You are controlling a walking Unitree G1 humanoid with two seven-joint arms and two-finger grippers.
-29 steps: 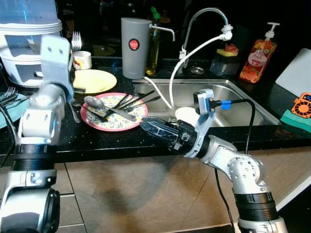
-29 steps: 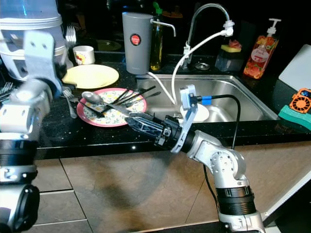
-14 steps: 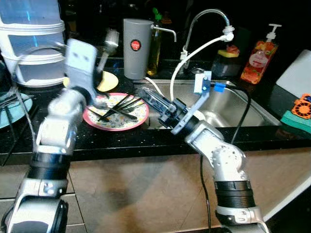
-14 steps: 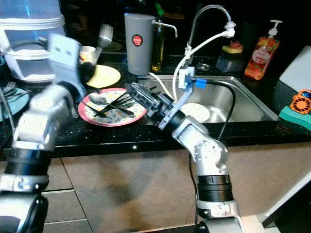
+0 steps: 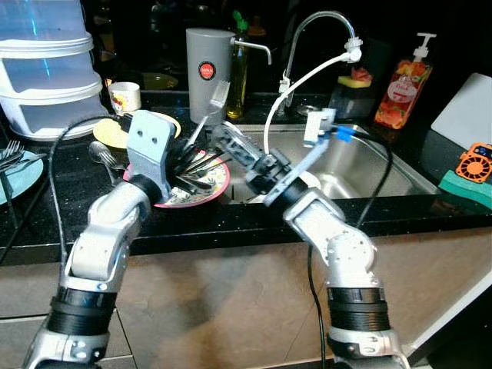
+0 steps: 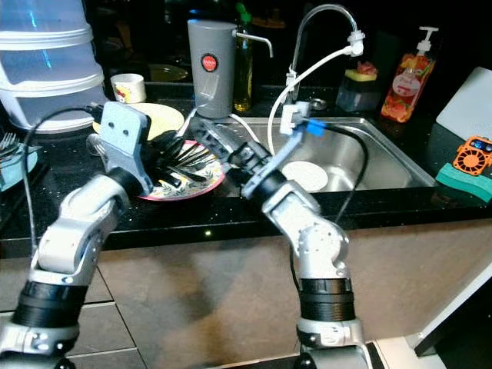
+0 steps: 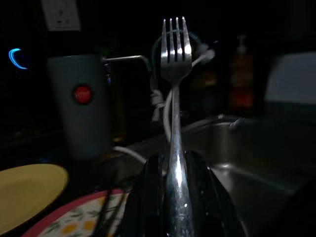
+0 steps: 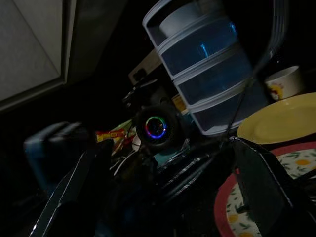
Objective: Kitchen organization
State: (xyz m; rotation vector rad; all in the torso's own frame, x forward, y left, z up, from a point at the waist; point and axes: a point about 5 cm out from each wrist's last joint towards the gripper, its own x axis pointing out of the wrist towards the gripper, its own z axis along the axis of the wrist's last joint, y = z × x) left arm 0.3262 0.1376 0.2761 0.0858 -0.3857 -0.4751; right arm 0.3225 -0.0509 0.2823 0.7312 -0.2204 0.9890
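Black countertop (image 5: 231,219) scene, with the floral plate (image 5: 211,188) as landmark. Left gripper (image 5: 187,150) over the plate's near-left part, fingers clenched on a silver fork (image 7: 174,123). Fork's long axis steeply upright and leaning up and away from the plate toward the grey canister (image 5: 207,65); tines uppermost, handle end down between the black fingers (image 7: 143,197). Seen along the left wrist: fork upright, tines pointing away from the gripper, canister and yellow plate (image 7: 27,190) beyond it.

Right gripper (image 5: 223,138) well above the plate's far-right rim, on the side toward the sink (image 5: 361,157), fingers spread apart and grasping nothing; black finger (image 8: 261,182) framing the plate's red rim in the right wrist view. Dark cutlery (image 6: 188,157) lying across the plate, long axes running from plate centre toward the sink. White dish (image 6: 306,177) in the sink basin. Stacked clear containers (image 5: 46,65) well left of the plate.
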